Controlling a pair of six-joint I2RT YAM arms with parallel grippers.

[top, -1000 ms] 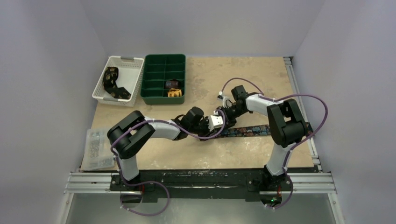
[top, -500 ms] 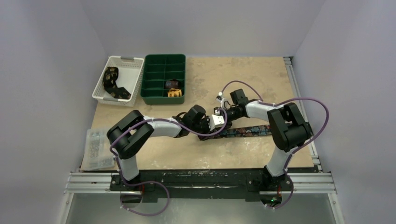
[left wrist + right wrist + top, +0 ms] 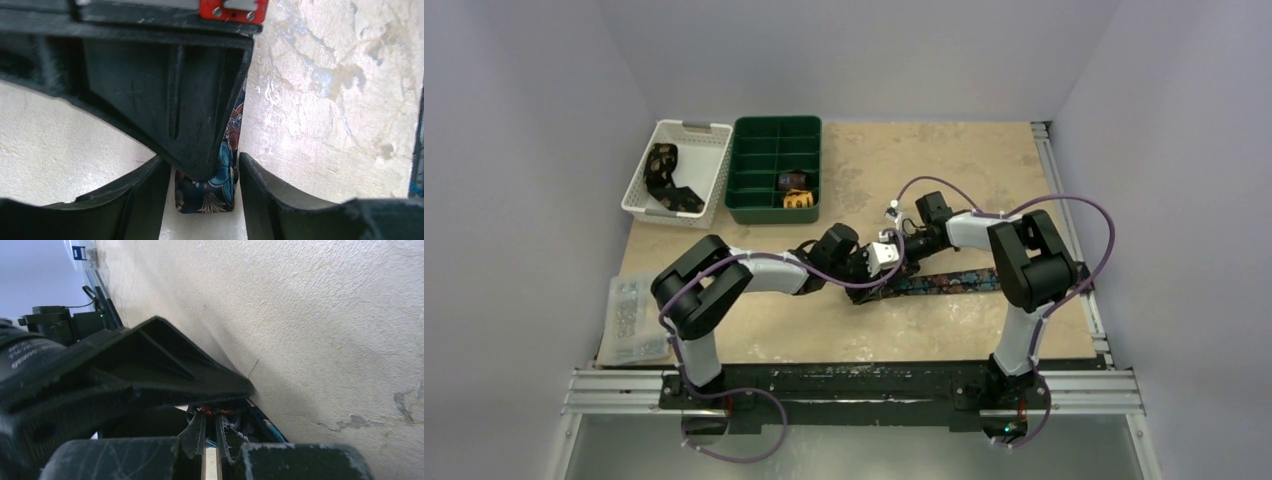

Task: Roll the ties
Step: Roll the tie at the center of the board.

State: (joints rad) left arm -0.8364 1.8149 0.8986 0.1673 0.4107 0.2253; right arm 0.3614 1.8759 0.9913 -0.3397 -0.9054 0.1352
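The dark navy tie (image 3: pixel 949 281) with multicoloured print lies flat across the middle of the table, running right from both grippers. In the left wrist view its folded end (image 3: pixel 207 192) sits between the fingers (image 3: pixel 260 200) of my left gripper (image 3: pixel 204 167), which is open and straddles it with small gaps each side. My left gripper (image 3: pixel 862 272) and right gripper (image 3: pixel 874 266) meet at this end. My right gripper (image 3: pixel 210 429) has its jaws almost together, pinching the tie's fabric (image 3: pixel 216 411); its finger (image 3: pixel 170 100) covers most of the tie there.
A white basket (image 3: pixel 692 130) at the back left holds a black-and-gold tie (image 3: pixel 664 175). A green compartment tray (image 3: pixel 774 128) beside it holds a brown roll (image 3: pixel 794 180) and a yellow roll (image 3: pixel 799 200). A clear plastic box (image 3: pixel 632 318) sits at the left edge. Purple cables loop over both arms.
The right arm's wrist and elbow have shifted slightly left and toward the front, drawing closer to the left gripper. The left gripper has edged slightly left. The tie stays on the table.
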